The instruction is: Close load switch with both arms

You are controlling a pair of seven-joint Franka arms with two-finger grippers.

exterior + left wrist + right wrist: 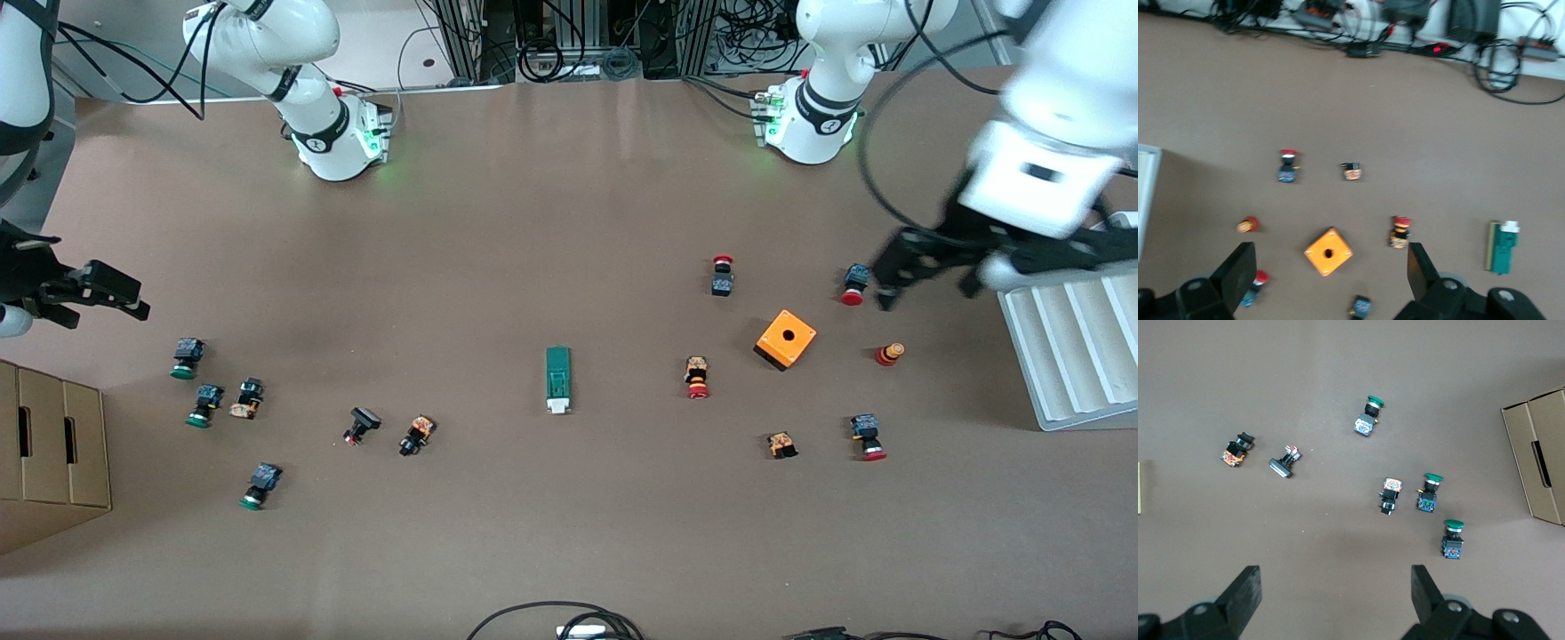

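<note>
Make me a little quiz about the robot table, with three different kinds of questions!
1. True or false: the load switch is held by the left end effector.
2. The white tab of the load switch points: A) toward the front camera, B) toward the robots' bases, C) straight up.
3. Fill in: the orange box has a ____ in its top.

Key: 1. False; it lies alone on the table, and both the left end effector and the right end effector hang open above the table's two ends. 2. A. 3. Hole.
</note>
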